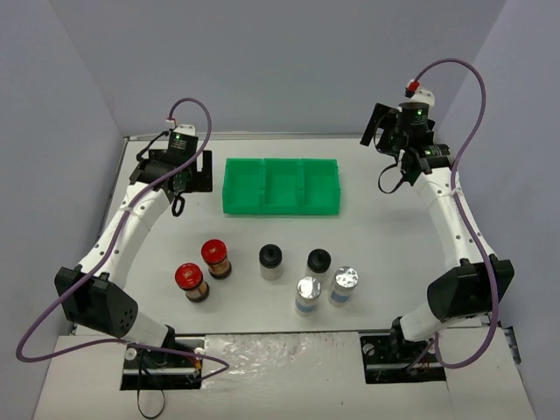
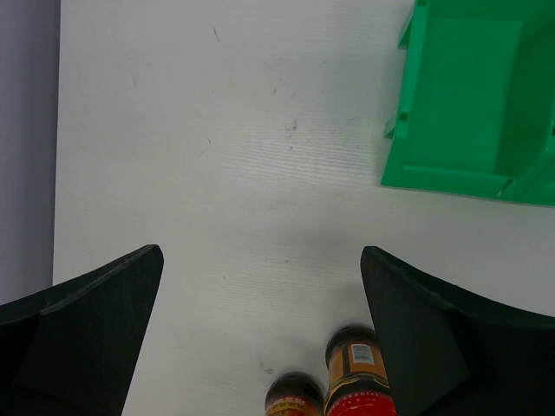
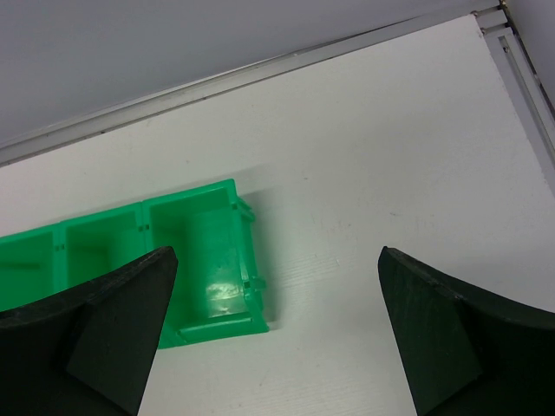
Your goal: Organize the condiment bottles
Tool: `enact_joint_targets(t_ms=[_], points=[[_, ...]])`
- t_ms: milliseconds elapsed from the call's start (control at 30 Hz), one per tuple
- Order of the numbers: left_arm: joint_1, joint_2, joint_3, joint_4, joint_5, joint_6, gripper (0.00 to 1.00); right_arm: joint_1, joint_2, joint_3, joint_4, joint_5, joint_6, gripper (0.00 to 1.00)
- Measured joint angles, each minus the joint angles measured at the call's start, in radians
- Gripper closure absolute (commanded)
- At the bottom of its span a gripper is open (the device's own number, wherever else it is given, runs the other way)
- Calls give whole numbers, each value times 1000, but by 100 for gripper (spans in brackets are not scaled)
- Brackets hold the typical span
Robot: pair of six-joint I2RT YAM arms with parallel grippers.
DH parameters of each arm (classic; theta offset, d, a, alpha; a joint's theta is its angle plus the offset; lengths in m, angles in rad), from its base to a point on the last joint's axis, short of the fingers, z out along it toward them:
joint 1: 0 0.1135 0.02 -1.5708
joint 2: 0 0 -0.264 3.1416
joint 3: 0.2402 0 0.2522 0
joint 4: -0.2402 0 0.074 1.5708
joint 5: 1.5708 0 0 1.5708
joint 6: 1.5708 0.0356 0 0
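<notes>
Six condiment bottles stand in a loose row on the white table, in front of the green tray [image 1: 280,208]. Two red-capped dark jars [image 1: 191,282] [image 1: 216,259] are on the left. Two black-capped pale jars [image 1: 271,261] [image 1: 318,261] stand in the middle. Two silver-capped clear jars [image 1: 307,296] [image 1: 343,285] are at the right. My left gripper [image 1: 188,175] hovers open left of the tray, empty; its wrist view catches both red-capped jars [image 2: 357,368] [image 2: 293,394] at the bottom edge. My right gripper [image 1: 389,140] hangs open and empty right of the tray.
The tray has three empty compartments; its end walls show in the left wrist view [image 2: 451,178] and the right wrist view [image 3: 217,322]. Grey walls enclose the table on three sides. A raised metal rim [image 3: 260,69] runs along the back edge.
</notes>
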Motion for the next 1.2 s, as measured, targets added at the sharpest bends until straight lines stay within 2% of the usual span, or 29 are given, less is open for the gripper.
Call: enact_joint_targets(t_ms=[500,667,800,1000,1100,1200], points=[[0,-1,2,-7,1,0,3,0,-26,-22,9,-31,4,2],[-4,-1,17,-11,27,-1,9,12,-27,-25,9,-104,21,11],[-20,-3,19,-19,59,-10,12,77,-49,-79,1,-119,24,16],[-49,-83,-71,-40,93,-29,15,128,-127,-209,-102,-120,19,24],[-58,-117,-105,-44,112,-45,16,147,-179,-237,-151,-100,20,32],[-80,-137,-122,-49,118,-54,17,167,-238,-264,-174,-83,22,35]])
